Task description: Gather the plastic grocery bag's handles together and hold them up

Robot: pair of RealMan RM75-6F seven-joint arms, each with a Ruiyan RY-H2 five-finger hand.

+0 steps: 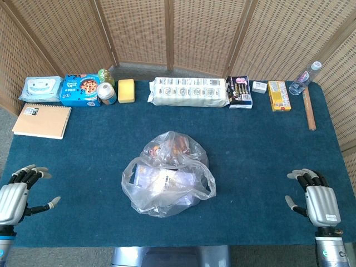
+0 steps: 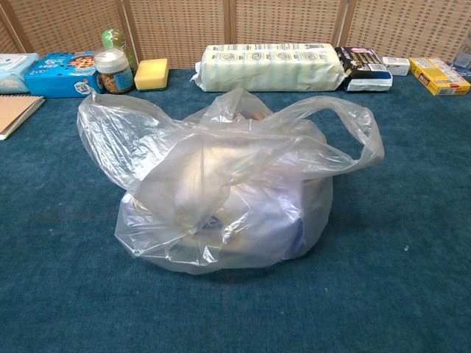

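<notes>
The plastic grocery bag (image 1: 168, 175) sits near the middle of the blue desk (image 1: 250, 161), filled with packaged goods that show dimly through the clear film. Its two handles (image 2: 331, 136) are apart and untouched: in the chest view one loop flops out to the right of the bag's mouth and the other slumps to the left. The left hand (image 1: 19, 192) hovers at the desk's near edge, well to the left of the bag, its fingers (image 1: 33, 173) spread and released, holding nothing. The right hand (image 1: 317, 200) hovers at the near edge well to the right of the bag, palm down, its fingers likewise apart and empty. Neither hand shows in the chest view. Beyond the bag, along the far edge of the desk, stands a row of things: a long pack of rolls (image 1: 188, 92) straight behind it, a yellow sponge (image 1: 127, 90) and a jar (image 1: 106, 93) to the left of that, then a blue biscuit box (image 1: 80, 90), a pack of wipes (image 1: 41, 89) and a brown notebook (image 1: 42, 120). To the right of the long pack lie a dark packet (image 1: 239, 92), a yellow box (image 1: 278, 95), a water bottle (image 1: 305, 79) and a wooden stick (image 1: 308, 108).
</notes>
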